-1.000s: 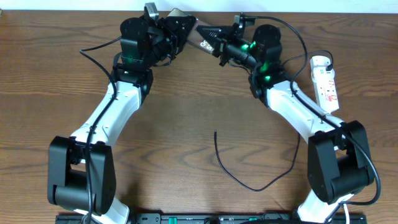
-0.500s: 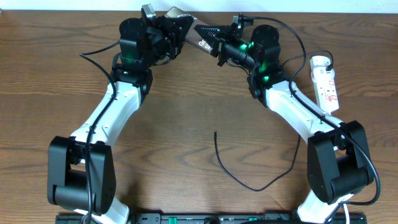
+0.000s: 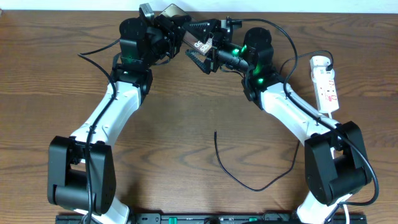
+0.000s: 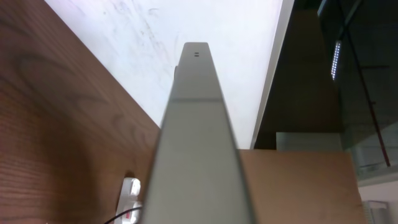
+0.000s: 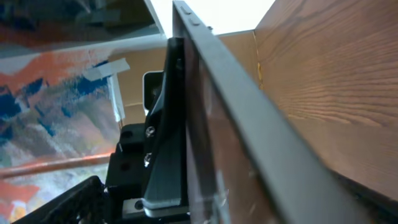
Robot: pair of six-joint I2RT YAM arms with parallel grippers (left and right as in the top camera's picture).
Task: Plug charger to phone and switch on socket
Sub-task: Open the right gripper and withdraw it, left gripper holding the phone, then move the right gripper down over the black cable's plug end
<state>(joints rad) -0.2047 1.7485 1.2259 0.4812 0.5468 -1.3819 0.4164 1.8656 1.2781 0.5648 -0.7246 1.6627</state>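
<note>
The phone is held up off the table at the far edge, its grey side edge filling the left wrist view. My left gripper is shut on its left end. My right gripper stands open, one finger on each side of the phone's right end. In the right wrist view the phone runs diagonally close to the lens. The charger lies loose on the wood, its free end pointing away from me. The socket lies at the right edge, seen also as a white socket below the phone.
A white wall edge runs just behind both grippers. Both white arms reach in from the near corners. A thick black arm cable loops to the left of the left arm.
My right gripper has opened wide and let go of the phone's right end. The left gripper has closed fully on the phone, and the phone shifted slightly left.
</note>
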